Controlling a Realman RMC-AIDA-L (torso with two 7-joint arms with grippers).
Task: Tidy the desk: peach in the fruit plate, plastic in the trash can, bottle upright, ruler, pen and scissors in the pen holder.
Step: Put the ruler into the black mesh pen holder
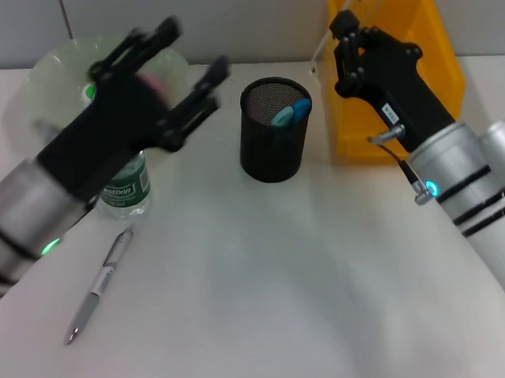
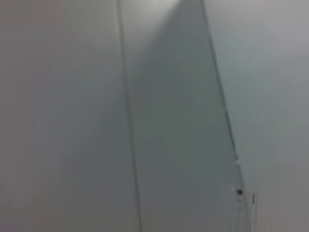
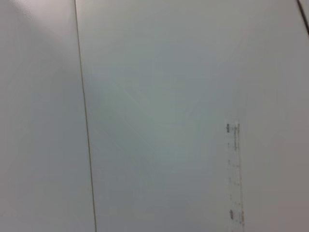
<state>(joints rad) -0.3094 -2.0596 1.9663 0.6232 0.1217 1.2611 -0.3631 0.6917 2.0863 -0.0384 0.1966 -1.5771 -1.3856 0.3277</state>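
Observation:
My left gripper (image 1: 192, 55) is open and empty, raised above the back left of the desk, in front of the clear fruit plate (image 1: 51, 68). A pinkish peach (image 1: 160, 84) shows in the plate behind its fingers. A bottle with a green label (image 1: 127, 189) stands upright under the left arm. A silver pen (image 1: 99, 284) lies on the desk at the front left. The black mesh pen holder (image 1: 273, 143) holds blue-handled scissors (image 1: 290, 113). My right gripper (image 1: 341, 37) is raised in front of the yellow trash can (image 1: 394, 78), shut on a clear ruler (image 1: 326, 42), which also shows in the right wrist view (image 3: 234, 174).
The white desk (image 1: 298, 284) stretches across the front and middle. A grey wall with a seam stands behind it, and both wrist views face this wall (image 2: 72, 121).

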